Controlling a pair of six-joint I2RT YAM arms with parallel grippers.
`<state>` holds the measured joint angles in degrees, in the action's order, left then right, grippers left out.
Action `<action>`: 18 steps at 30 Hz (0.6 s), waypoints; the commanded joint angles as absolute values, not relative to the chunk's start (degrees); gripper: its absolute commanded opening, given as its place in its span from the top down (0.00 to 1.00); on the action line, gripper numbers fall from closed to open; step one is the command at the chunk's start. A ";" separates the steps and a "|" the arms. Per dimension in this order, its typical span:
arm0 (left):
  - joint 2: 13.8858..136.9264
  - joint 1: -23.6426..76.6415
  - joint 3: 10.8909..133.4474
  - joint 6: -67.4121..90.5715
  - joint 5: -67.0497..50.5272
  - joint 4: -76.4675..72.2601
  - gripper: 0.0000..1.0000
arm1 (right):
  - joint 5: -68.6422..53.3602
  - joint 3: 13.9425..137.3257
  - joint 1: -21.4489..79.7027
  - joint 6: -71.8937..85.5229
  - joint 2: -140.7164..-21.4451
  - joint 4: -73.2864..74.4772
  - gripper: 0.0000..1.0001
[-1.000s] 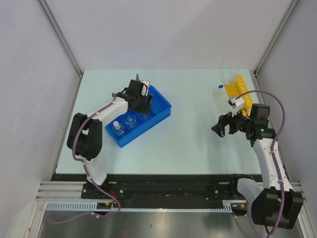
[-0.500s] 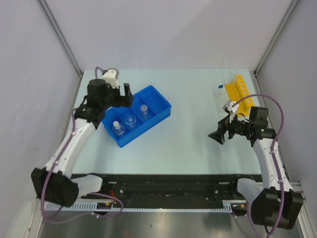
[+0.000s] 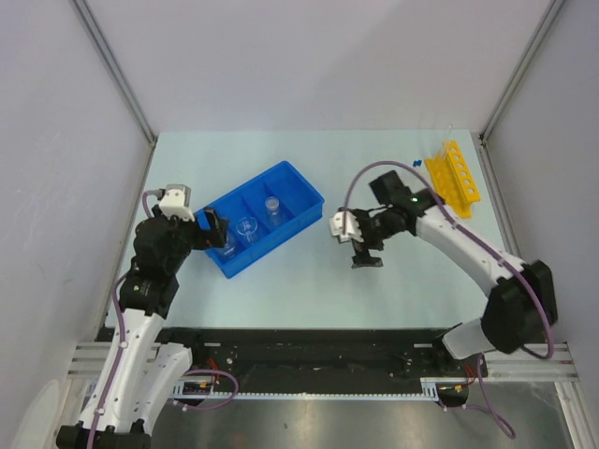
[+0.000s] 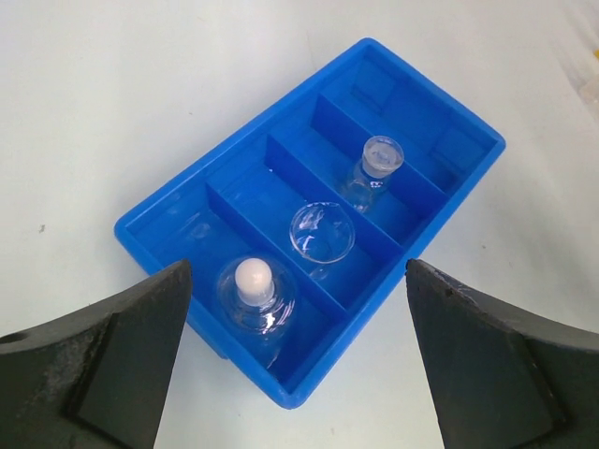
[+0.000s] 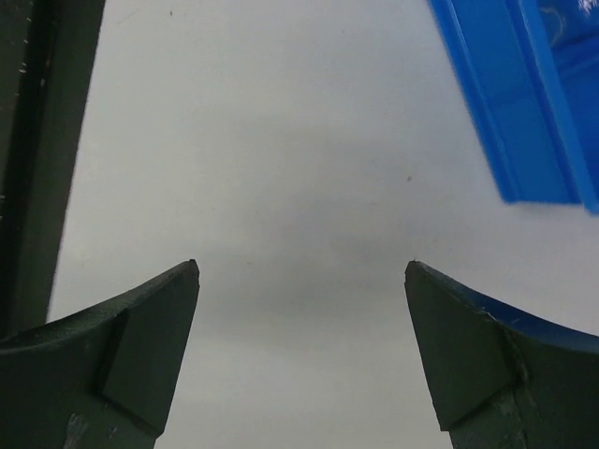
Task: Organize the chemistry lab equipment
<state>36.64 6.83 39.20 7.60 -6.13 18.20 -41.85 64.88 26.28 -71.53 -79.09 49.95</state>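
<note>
Both arms have shifted in the last half second: the left end effector [image 3: 214, 230] has drawn back from the far-left side of the blue divided tray [image 3: 245, 185] to its near-left end, and the right end effector [image 3: 367, 254] has swung away from the yellow holed rack [image 3: 455, 170] toward the middle of the tabletop [image 3: 309, 290]. The tray lies at an angle on the left half, holding a white-stoppered flask [image 4: 255, 290] in its nearest compartment, a small clear beaker [image 4: 321, 234] in the next and a vial [image 4: 374, 168] in the third. The rack stands at the far right, blue caps [image 3: 414, 165] beside it. Each end effector is spread wide and holds nothing, the left one facing the tray, the right one over bare tabletop just right of it.
</note>
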 commanded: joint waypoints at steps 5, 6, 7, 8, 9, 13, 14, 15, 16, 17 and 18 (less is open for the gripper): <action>31.91 6.42 38.32 6.15 -0.18 16.96 0.00 | -28.65 88.92 39.98 -78.05 -100.88 52.03 0.19; 31.30 6.42 38.15 6.15 1.48 16.88 0.00 | -28.91 94.34 40.60 -76.92 -103.42 52.21 0.21; 31.03 6.50 38.14 6.07 2.02 16.79 0.00 | -29.53 96.57 41.39 -76.47 -107.01 52.03 0.22; 30.85 6.42 38.06 5.89 2.28 16.70 0.00 | -29.71 98.33 41.83 -76.20 -108.96 50.90 0.24; 30.85 6.42 38.06 5.80 2.72 16.70 0.00 | -29.79 102.09 42.18 -76.03 -110.46 50.37 0.24; 30.85 6.42 38.14 5.54 3.60 16.87 0.00 | -29.01 108.96 43.42 -76.64 -118.37 48.87 0.26; 30.85 6.50 38.14 5.54 3.69 16.88 0.00 | -29.09 109.85 43.59 -76.47 -119.35 48.52 0.27; 30.76 6.42 38.14 5.54 3.69 16.79 0.00 | -29.18 110.65 43.59 -76.20 -120.40 48.17 0.27; 30.67 6.42 38.06 5.54 3.69 16.79 0.00 | -29.27 112.57 43.77 -75.59 -121.28 47.56 0.27; 30.67 6.42 38.06 5.54 3.69 16.70 0.00 | -29.18 113.54 43.77 -75.24 -123.38 47.37 0.29; 30.67 6.42 38.06 5.54 3.60 16.70 0.00 | -29.09 114.69 43.77 -74.89 -124.36 47.37 0.30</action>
<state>31.07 6.83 38.24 7.03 2.57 18.11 -29.76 108.84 43.53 -76.05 -120.49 48.71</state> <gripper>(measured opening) 0.996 0.723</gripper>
